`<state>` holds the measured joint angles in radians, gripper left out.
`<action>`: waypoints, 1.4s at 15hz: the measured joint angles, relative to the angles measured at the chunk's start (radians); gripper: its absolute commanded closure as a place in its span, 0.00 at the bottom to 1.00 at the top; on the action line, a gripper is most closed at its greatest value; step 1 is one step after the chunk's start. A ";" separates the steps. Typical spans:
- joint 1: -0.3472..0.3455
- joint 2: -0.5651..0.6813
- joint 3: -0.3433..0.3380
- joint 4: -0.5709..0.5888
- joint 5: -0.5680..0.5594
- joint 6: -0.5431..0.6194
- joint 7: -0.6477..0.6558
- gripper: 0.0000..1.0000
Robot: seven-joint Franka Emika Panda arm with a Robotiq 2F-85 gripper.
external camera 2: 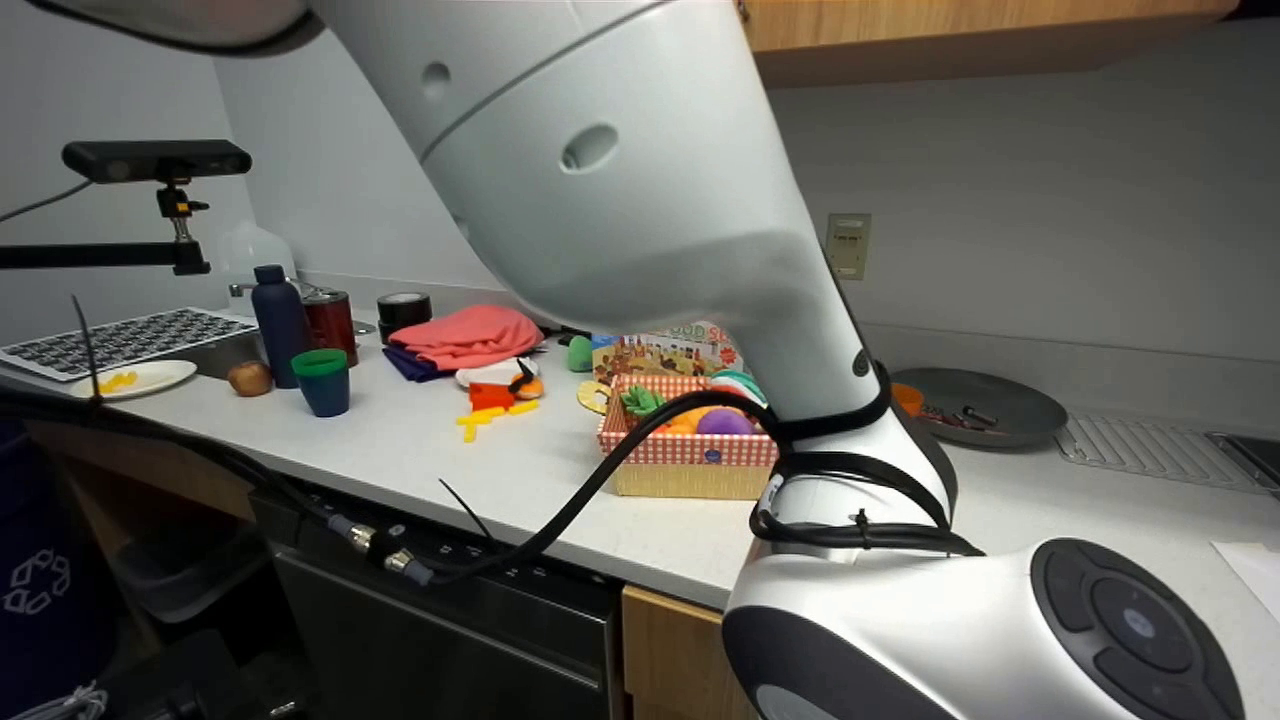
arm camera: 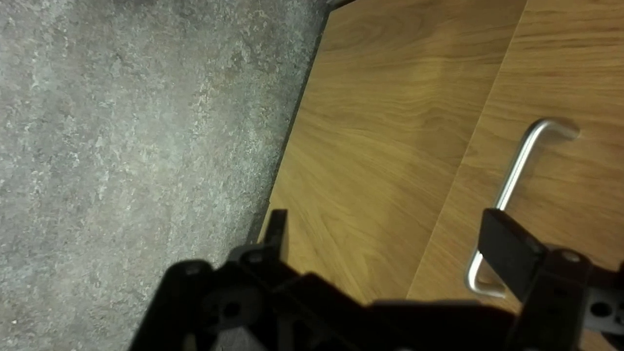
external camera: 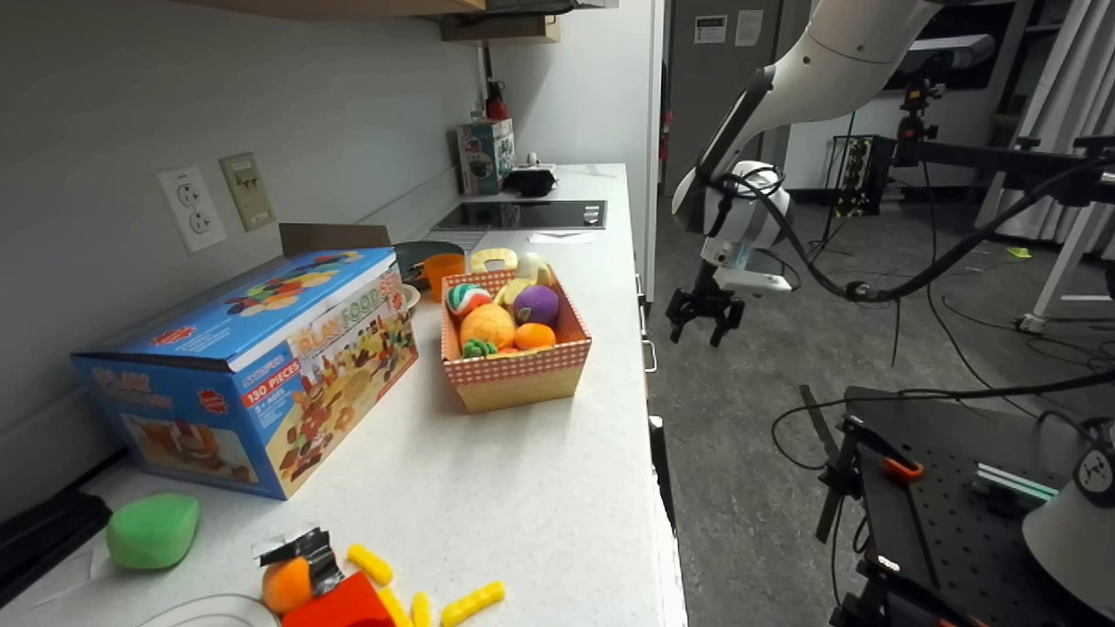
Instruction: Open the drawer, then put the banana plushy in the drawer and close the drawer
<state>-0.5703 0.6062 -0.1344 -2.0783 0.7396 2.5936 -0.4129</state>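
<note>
Nearest the wrist camera is the gripper (arm camera: pixel 382 219), its jaws spread well apart with nothing clamped between them. It hangs past the front edge of the surface (external camera: pixel 557 488), over the floor (arm camera: pixel 146 146), pointing mostly downward. That pose makes sense for a pull, since the handle (arm camera: pixel 514 175) can only be reached from outside that edge. The front carrying this handle I take to be the drawer (arm camera: pixel 575 204); it looks shut, in line with the panel (arm camera: pixel 370 146) below it. One fingertip (arm camera: pixel 512 253) overlaps the handle in the wrist view, but whether they touch I cannot tell. Jaws this wide would suit straddling the bar.

The banana plushy (external camera: pixel 520 283) lies in the basket (external camera: pixel 523 383), pale end upward, just beside the purple toy fruit (external camera: pixel 536 305). The basket stands nearer the front edge of the surface than its wall edge, with the play food box (external camera: pixel 261 348) near it on the wall side. Its walls presumably hold the soft pieces in a heap, and its place by the front edge should shorten the later carry to the drawer.
</note>
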 measured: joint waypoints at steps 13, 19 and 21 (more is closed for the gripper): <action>-0.050 0.148 0.097 0.163 0.010 0.015 0.002 0.00; -0.070 0.167 0.111 0.172 0.016 0.012 0.022 0.00; -0.072 0.163 0.108 0.163 0.016 0.012 0.046 0.00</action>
<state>-0.6422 0.7695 -0.0264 -1.9149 0.7556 2.6054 -0.3667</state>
